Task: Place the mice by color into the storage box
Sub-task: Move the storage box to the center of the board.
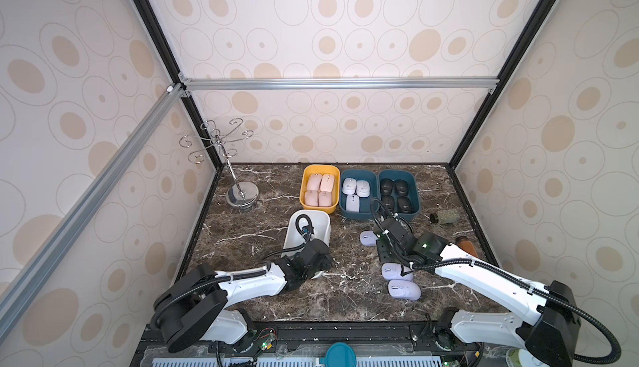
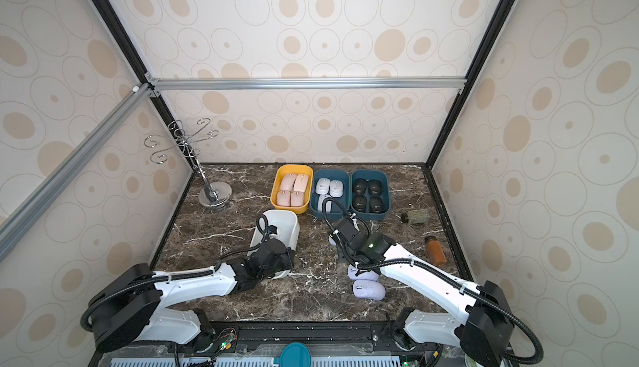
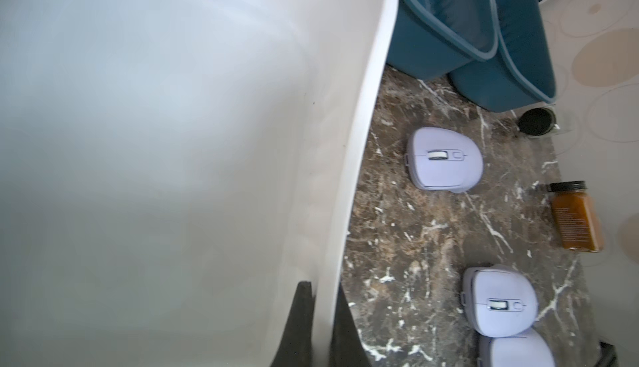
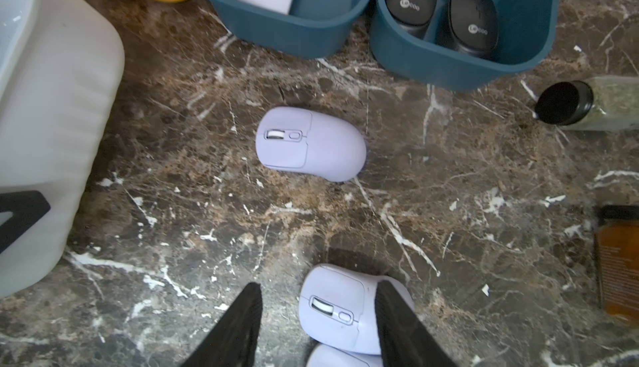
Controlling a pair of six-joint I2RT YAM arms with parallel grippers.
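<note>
Beige-circled wallpaper lines the booth around a dark marbled worktop point(image 1: 345, 299). The left tool point(image 3: 322, 296) is clenched on the side wall of the white box point(image 3: 349, 175), with one finger inside and one outside.

The right tool point(image 4: 318, 287) hangs released over the middle lavender mouse point(image 4: 337, 317). Its fingers line up along the mouse's long axis. One stands off the wheel end with bare worktop between them. The other overlaps the tail end, where contact cannot be told. The mouse lies lengthwise across the worktop, wheel end toward the white box.

The near lavender mouse point(image 1: 404, 289) sits just beside it on the robot's side, heading the same way. The far lavender mouse point(image 4: 309, 144) lies apart toward the back, its long axis also crosswise and its wheel end toward the white box.

Three boxes stand in a row at the back. The yellow box point(image 1: 302, 192) holds four pink mice point(image 1: 314, 182), their long axes running front to back. One teal box point(image 1: 349, 212) holds three pale mice point(image 1: 349, 185). The other teal box point(image 1: 417, 196) holds four black mice point(image 1: 401, 186).

A herb jar point(image 1: 446, 217) lies on its side to the right, with an orange spice jar point(image 2: 436, 250) nearer the robot. A chrome hook stand point(image 1: 242, 194) occupies the far left corner.
</note>
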